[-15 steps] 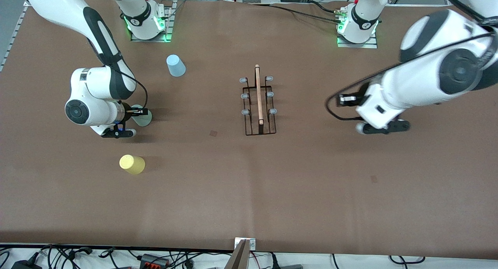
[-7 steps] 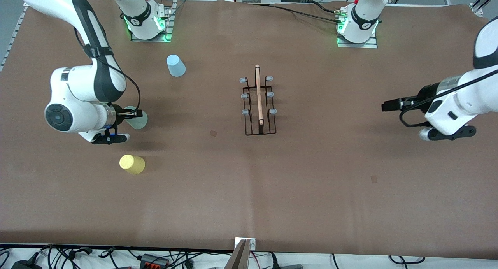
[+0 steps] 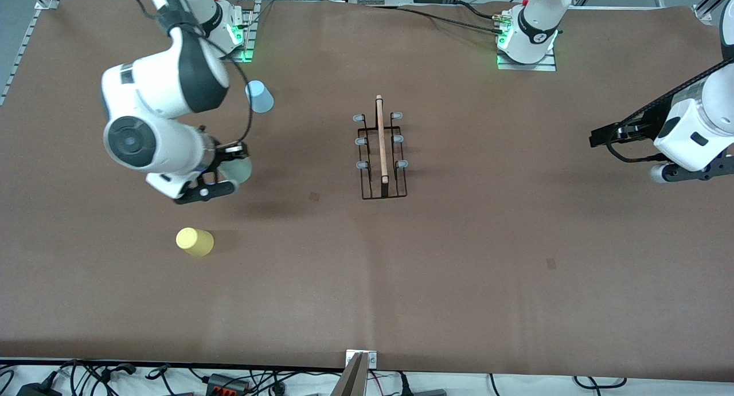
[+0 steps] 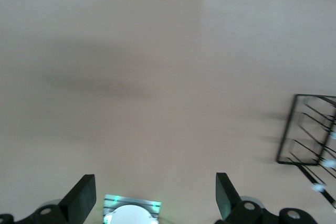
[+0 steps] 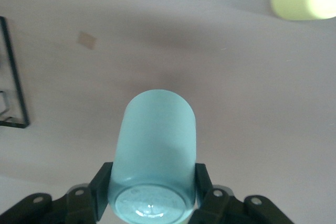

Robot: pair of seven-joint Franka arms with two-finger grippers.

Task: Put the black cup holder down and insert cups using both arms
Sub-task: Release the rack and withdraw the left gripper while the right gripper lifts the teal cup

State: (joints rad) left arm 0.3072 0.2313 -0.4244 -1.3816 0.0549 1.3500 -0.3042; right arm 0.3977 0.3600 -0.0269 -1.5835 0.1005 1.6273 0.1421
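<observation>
right end effector [image 5: 152, 195]: clamped on pale green cup [image 5: 155, 150], over counter [image 3: 459, 258] | left end effector [image 4: 155, 198]: wide, empty, at left arm's end | black cup holder [image 3: 382, 155]: mid-counter, no cups

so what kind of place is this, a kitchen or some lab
Most likely a robotics lab, not a kitchen. Two arms are bolted to metal base plates at the edge of a brown-covered table, and loose cables and power adapters lie along the table's near edge.
</observation>
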